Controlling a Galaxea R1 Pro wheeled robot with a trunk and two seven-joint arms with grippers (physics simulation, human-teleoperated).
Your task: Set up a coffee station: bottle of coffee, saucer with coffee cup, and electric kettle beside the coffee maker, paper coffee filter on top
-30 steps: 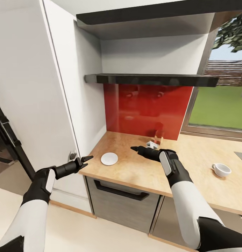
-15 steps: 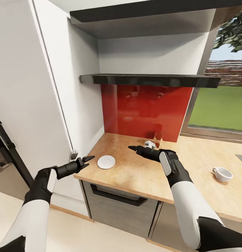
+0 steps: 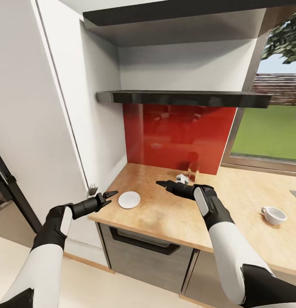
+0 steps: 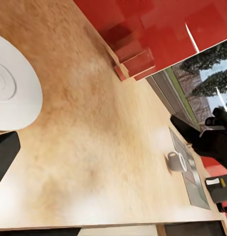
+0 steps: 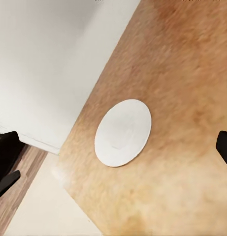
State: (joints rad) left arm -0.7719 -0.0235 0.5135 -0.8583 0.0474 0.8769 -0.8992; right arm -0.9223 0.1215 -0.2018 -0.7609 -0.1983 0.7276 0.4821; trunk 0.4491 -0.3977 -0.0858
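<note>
The white saucer (image 3: 129, 199) (image 5: 123, 132) (image 4: 10, 91) lies flat near the left end of the kitchen countertop (image 3: 165, 209). My left gripper (image 3: 110, 196) hovers open just off the counter's left edge, a short way from the saucer. Over the counter, beyond the saucer, my right gripper (image 3: 160, 184) is open and holds nothing. The white coffee cup (image 3: 274, 214) (image 4: 175, 161) stands upright far to the right. The thin black kitchen shelf (image 3: 182, 97) hangs above, seen from below. The coffee maker, bottle of coffee and electric kettle are out of view.
A small tan box (image 3: 193, 170) and a small white item (image 3: 182, 176), too small to identify, sit by the red backsplash (image 3: 178, 132) behind my right gripper. A white cabinet wall (image 3: 58, 128) bounds the counter's left end. A thicker black board (image 3: 165, 15) runs overhead. A window is at the right.
The whole picture has shifted a little, so the camera has moved. Against the counter, my left gripper now sits slightly closer to the saucer. Nothing was grasped or let go.
</note>
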